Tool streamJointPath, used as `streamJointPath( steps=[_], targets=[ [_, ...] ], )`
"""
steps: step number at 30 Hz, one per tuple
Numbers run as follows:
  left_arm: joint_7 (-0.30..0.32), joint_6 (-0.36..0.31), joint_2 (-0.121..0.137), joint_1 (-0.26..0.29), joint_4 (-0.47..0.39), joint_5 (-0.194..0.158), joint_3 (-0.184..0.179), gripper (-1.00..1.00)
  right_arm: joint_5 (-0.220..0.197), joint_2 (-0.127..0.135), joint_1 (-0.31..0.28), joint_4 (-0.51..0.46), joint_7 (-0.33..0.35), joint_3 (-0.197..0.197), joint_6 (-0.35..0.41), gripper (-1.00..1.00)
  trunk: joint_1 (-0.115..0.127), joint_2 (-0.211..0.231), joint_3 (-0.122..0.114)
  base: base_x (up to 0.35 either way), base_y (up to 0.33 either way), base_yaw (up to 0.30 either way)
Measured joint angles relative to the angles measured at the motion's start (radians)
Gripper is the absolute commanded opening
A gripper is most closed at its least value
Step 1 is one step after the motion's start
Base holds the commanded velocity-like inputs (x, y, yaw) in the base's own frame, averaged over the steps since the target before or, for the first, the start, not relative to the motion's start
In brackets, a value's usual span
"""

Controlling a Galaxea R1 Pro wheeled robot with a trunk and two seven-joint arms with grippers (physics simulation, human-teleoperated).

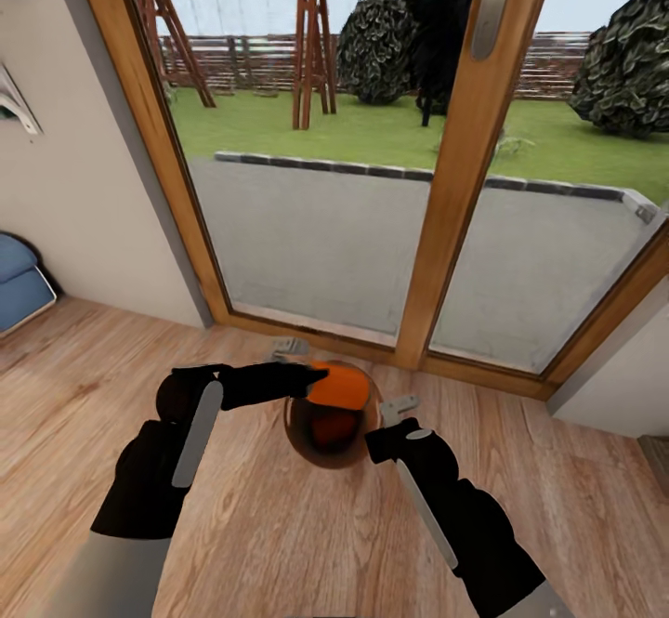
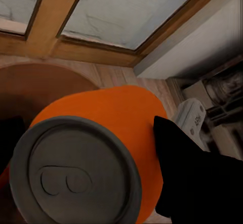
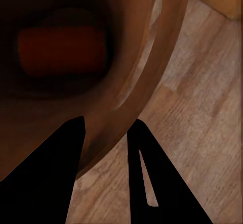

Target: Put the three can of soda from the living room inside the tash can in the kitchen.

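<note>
A bright orange can of soda [image 1: 340, 386] hangs over the mouth of the round brown tash can [image 1: 327, 449], which is held above the wooden floor. My left gripper [image 1: 314, 379] is shut on this can from the side. In the left wrist view its grey lid [image 2: 76, 179] and orange body [image 2: 126, 115] are close up, with a black finger [image 2: 187, 176] pressed against it. My right gripper [image 3: 107, 124] is shut on the bin's rim [image 3: 147, 57], one finger inside and one outside. An orange-red can [image 3: 61, 49] lies in the bin's dark bottom.
Wood-framed glass doors [image 1: 465, 190] stand straight ahead, with a garden behind them. A light wall [image 1: 65, 181] and the edge of a blue sofa [image 1: 19, 283] are at the left. Another wall corner [image 1: 613, 395] is at the right. Wooden floor [image 1: 279, 544] lies under both arms.
</note>
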State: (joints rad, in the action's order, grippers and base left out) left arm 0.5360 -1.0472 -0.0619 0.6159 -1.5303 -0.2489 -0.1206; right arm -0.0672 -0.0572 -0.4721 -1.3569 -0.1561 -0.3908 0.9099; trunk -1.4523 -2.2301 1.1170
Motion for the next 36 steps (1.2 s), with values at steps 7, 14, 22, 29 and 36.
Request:
streamJointPath(
  steps=[7,14,22,29,36],
  targets=[
    [-0.018,0.0,-0.003,-0.001,0.042,0.011,-0.04,-1.0,-0.003,0.001,0.0,0.0,0.0,-0.003,0.0,-1.0,0.027,0.049,-0.022,0.0,0.0,0.0],
    [-0.139,0.0,0.0,-0.003,0.051,0.016,-0.054,-1.0,-0.007,0.001,0.0,0.0,0.001,-0.005,-0.001,-1.0,0.054,0.098,-0.044,0.0,0.0,0.0],
    [-0.246,0.0,-0.001,-0.004,0.062,0.014,-0.07,-1.0,-0.005,0.001,0.0,-0.001,0.001,-0.005,-0.001,-1.0,0.084,0.154,-0.069,0.0,0.0,0.0],
    [-0.257,0.032,-0.001,-0.004,0.162,0.014,-0.094,-1.0,-0.005,0.001,0.0,-0.001,0.001,-0.006,-0.001,-1.0,0.111,0.203,-0.091,0.0,0.0,0.0],
    [-0.258,0.092,-0.004,-0.004,0.251,0.014,-0.104,-1.0,-0.004,0.001,0.001,-0.001,0.001,-0.006,-0.001,-1.0,0.138,0.252,-0.113,0.0,0.0,0.0]
  ],
)
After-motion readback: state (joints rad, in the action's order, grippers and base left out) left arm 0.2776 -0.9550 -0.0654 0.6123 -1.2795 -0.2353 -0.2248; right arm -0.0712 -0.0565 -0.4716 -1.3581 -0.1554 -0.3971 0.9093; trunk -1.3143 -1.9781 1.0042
